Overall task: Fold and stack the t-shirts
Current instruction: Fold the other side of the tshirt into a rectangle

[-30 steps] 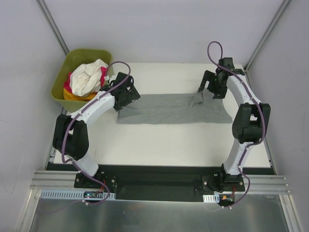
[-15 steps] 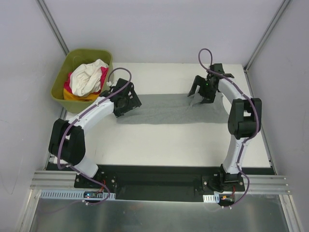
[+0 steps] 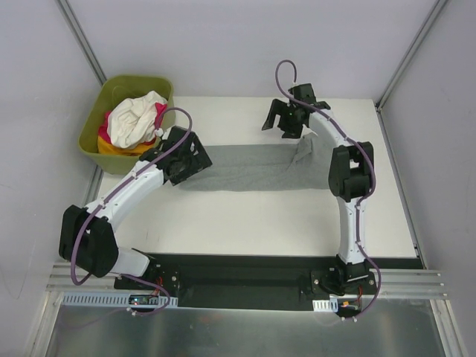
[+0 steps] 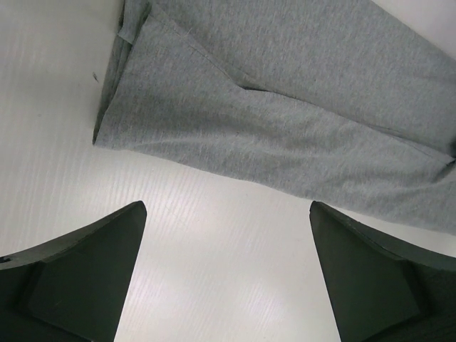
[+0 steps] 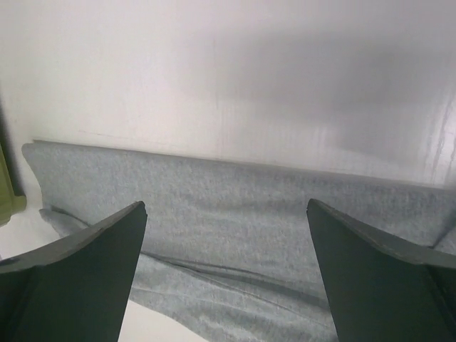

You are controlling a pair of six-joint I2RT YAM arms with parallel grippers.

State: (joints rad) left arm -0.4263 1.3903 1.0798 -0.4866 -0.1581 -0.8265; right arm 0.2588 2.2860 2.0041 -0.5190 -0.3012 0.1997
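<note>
Two pincers, both spread wide and holding nothing, hang over the job. Just ahead of the left pincer, past its open jaws, lies the short left end of the grey t-shirt. The shirt is already doubled into a long band flat on the tabletop, and its layered corner sits ahead and to the left of that pincer. The right pincer hovers lower, by the band's far edge toward its other end, with the cloth spread below and ahead of it, clear of both fingers.

The step in hand looks like the crosswise fold, end over end. To do it well, each pincer should come down on a corner of one short end and catch all layers at once. They should lift only a little, then carry the end across evenly so the edges meet without bunching.

Farther out, to the far left of the left pincer, a white t-shirt, a pink t-shirt and an orange-yellow t-shirt sit heaped in the olive tub.
</note>
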